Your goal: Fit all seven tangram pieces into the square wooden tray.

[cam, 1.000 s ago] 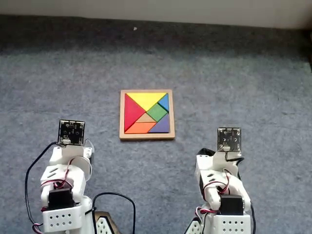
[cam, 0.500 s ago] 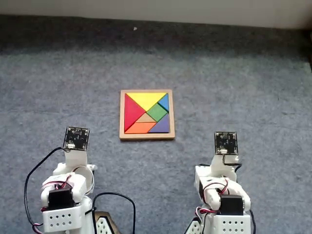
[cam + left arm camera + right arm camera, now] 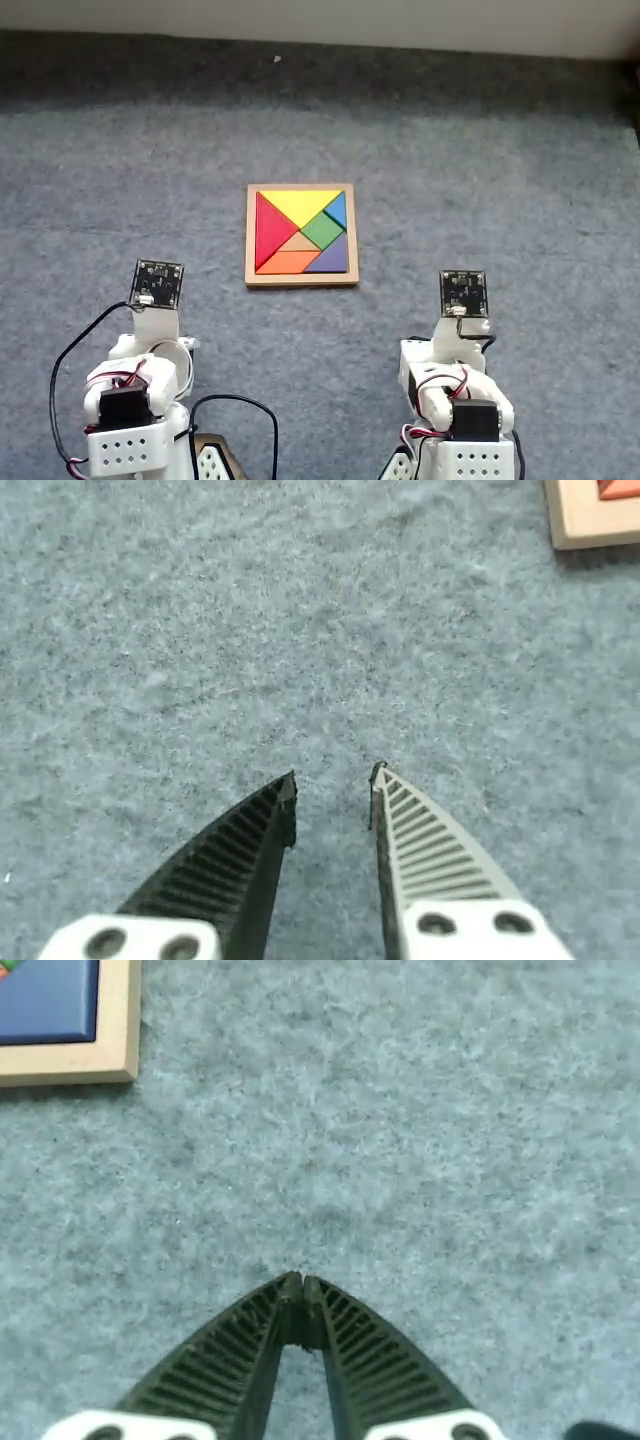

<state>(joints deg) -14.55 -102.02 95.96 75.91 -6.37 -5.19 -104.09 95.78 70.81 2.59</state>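
We've got the tray [image 3: 301, 281] sitting mid-table on the grey carpet [image 3: 500, 180], with all seven pieces [image 3: 298, 205] packed flat inside, filling the square. Both arms sit on the near side, well apart from it. Our left gripper [image 3: 333, 780] hangs over bare carpet with a small gap between its tips, nothing in it. The right gripper [image 3: 302, 1285] has its tips pressed together, empty too.

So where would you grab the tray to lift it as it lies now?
Probably the tray's near rim, coming in low from the arms' side: one finger over the wood, one under. It lies flat and the pieces fill the inside, so only the outer edge offers a hold.
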